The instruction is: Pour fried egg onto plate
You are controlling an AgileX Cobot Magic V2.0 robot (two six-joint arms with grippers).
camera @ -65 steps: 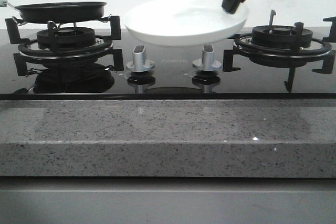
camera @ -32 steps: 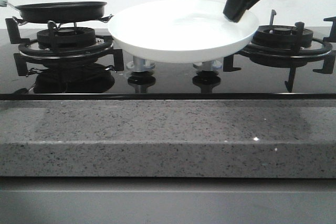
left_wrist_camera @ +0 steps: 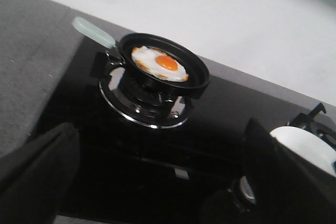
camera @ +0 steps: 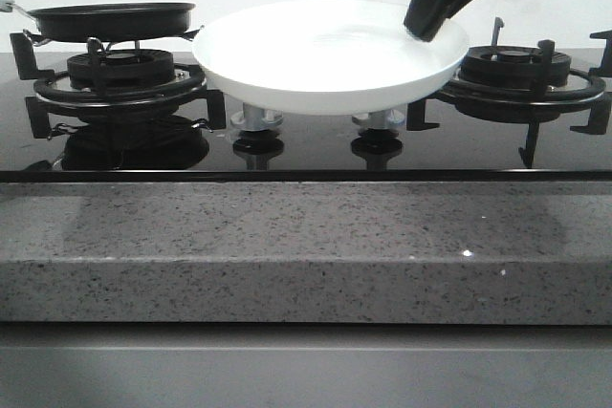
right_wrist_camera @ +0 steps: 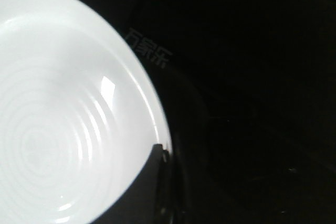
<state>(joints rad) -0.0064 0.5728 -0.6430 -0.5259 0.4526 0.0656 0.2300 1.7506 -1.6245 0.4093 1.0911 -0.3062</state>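
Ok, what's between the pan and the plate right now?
Only the burner grate edge and bare black stovetop, best seen in the left wrist view. The plate hangs beside the pan, not touching.

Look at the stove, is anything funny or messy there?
Nothing is spilled or broken. The one odd sight is the plate: it hangs in the air above the stove knobs, pinched at its rim by the right hand. The fried egg lies flat in the black pan on the left burner.
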